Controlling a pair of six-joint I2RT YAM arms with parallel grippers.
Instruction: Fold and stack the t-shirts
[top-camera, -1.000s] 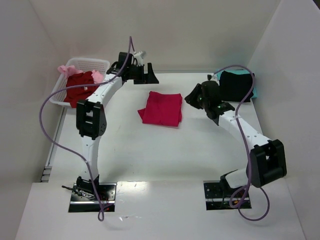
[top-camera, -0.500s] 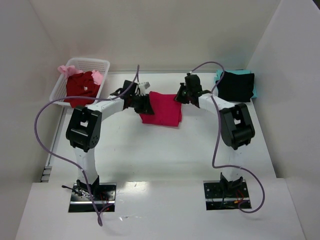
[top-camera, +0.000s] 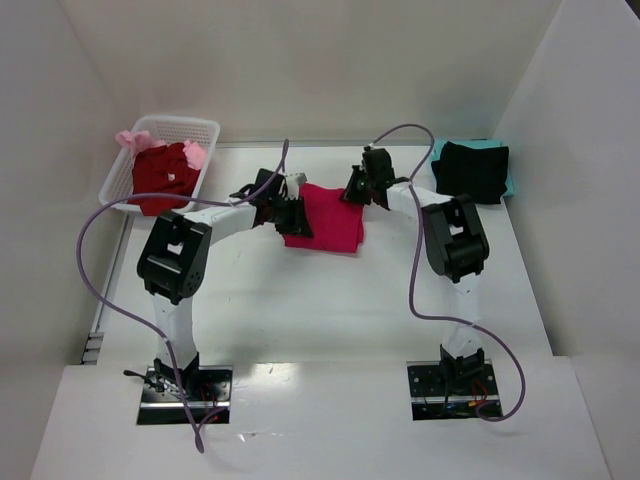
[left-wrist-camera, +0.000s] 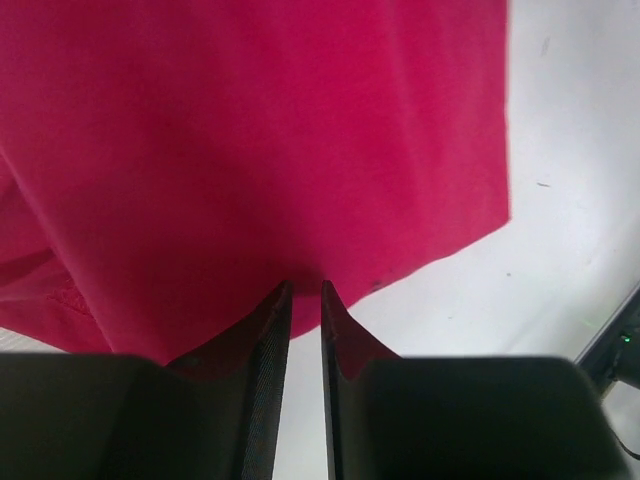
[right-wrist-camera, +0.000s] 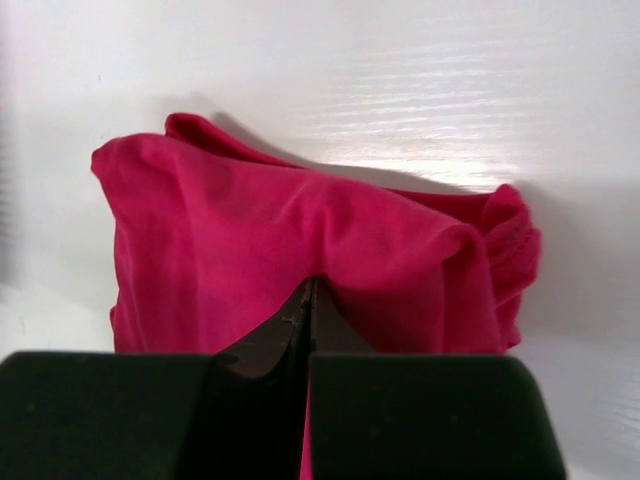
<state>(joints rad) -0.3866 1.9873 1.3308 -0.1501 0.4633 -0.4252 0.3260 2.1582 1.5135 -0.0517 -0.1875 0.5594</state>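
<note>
Pink tee (top-camera: 328, 222) lies folded mid-surface, toward the back, betw. both sets of fingers: L fingers (left-wrist-camera: 272, 335) at its left hem, R fingers (right-wrist-camera: 296, 322) at its back-right corner. Bare surface (top-camera: 330, 300) in front of it. Basket (top-camera: 208, 130) w/ dark red tee (top-camera: 160, 178) sits back left, black tee (top-camera: 472, 170) on teal tee (top-camera: 437, 152) back right, both well apart from it. L fingers: narrow gap, hem betw. the tips. R fingers: fully closed, pinching a raised pucker of cloth.
</note>
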